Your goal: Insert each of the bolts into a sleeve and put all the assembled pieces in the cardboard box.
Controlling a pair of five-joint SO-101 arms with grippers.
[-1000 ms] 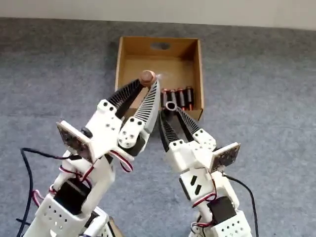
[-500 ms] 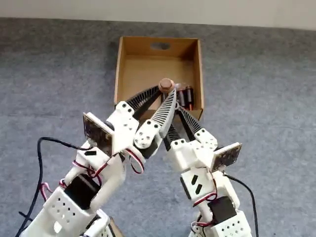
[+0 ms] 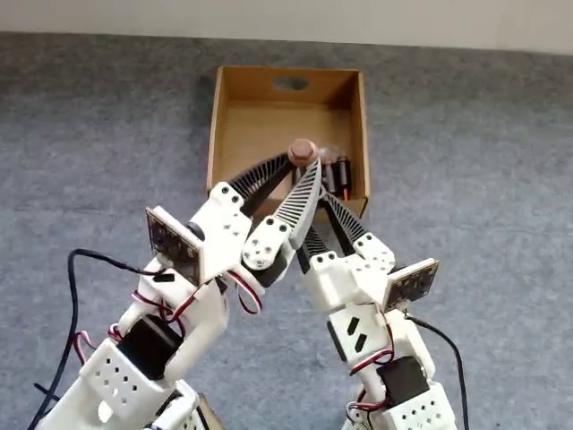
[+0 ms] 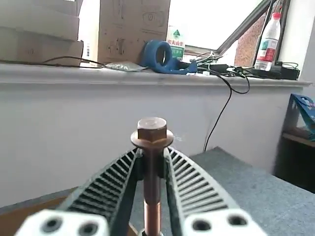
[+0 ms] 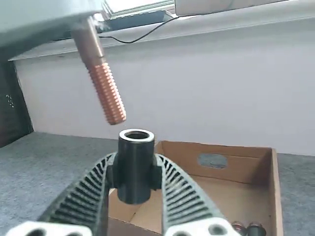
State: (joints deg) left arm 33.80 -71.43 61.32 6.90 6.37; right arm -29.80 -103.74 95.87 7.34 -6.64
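Observation:
My left gripper is shut on a copper bolt, head up, over the near part of the cardboard box. The bolt's threaded tip hangs tilted just above the bore of a black sleeve. My right gripper is shut on that sleeve and holds it upright, under the left gripper's fingers in the high view. Several assembled pieces lie in the box's near right corner.
Grey carpet covers the table around the box. Both arms crowd together in front of the box's near wall. A black cable loops at the left arm's base. The box's far half is bare.
The left arm has swung right with the bolt, from over the box's middle to above the right gripper's sleeve. The right arm stayed in place.

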